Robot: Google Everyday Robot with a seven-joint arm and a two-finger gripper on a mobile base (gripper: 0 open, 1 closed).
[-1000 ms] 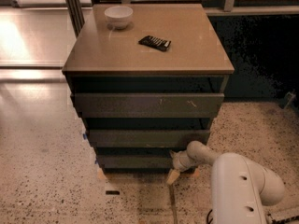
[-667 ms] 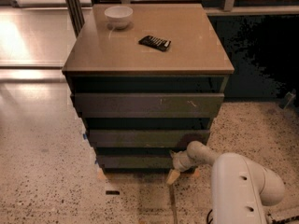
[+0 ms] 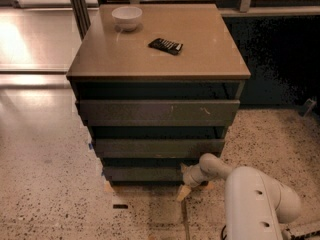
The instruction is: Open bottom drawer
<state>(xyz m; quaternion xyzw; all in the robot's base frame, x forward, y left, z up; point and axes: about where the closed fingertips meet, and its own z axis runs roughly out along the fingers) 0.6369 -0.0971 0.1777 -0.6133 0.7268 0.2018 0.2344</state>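
Bottom drawer (image 3: 142,174) sits lowest of three under the desk (image 3: 210,59), just above the floor. Its dark grey-brown, handleless front is the narrowest and looks shut or barely ajar. Only the arm has shifted slightly over the last second. The end effector (image 3: 186,185) has moved slightly but is still by the front's right end, so the pull has probably not begun. The end effector is open.
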